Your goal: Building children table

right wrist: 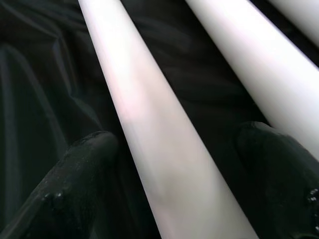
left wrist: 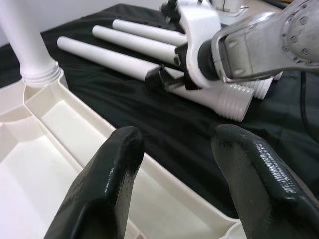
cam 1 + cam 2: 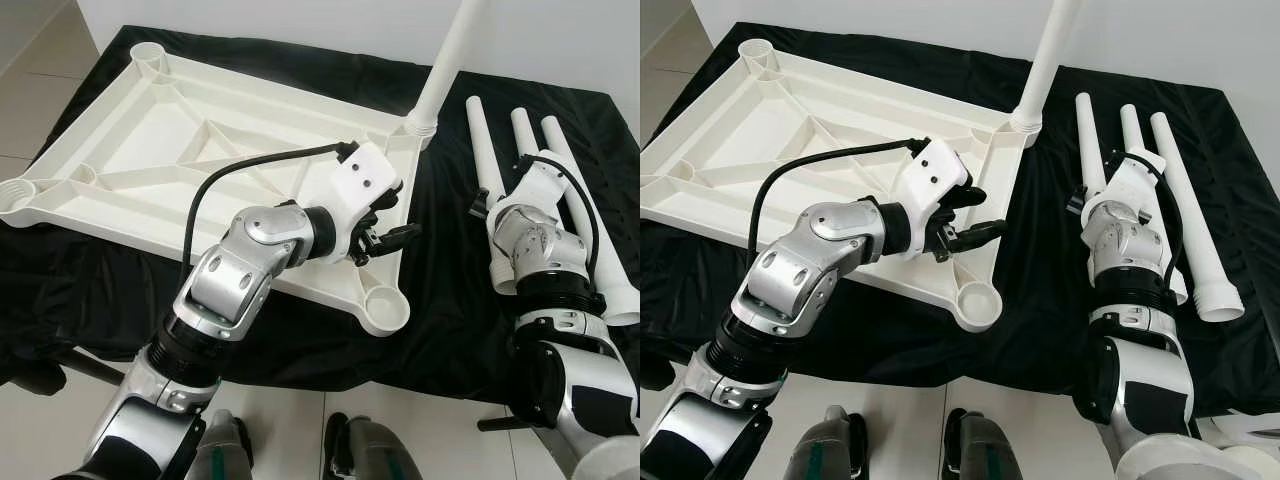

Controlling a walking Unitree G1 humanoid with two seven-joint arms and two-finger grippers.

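On the black cloth [image 3: 440, 300], the white ribbed plastic tabletop [image 3: 150, 160] lies underside up, one white tapered leg [image 3: 450, 60] already standing in its far right corner socket. Three loose white tapered plastic legs [image 3: 1175, 190] lie side by side to its right. The right gripper [image 1: 169, 149] straddles the nearest loose leg [image 1: 149, 124], fingers spread wide on either side and not yet closed on it. The left gripper [image 3: 385, 235] hovers open and empty over the tabletop's right edge. For a secure grasp, centre the leg between the pads, close firmly, lift, then align the threaded end with the near corner socket [image 3: 385, 305].
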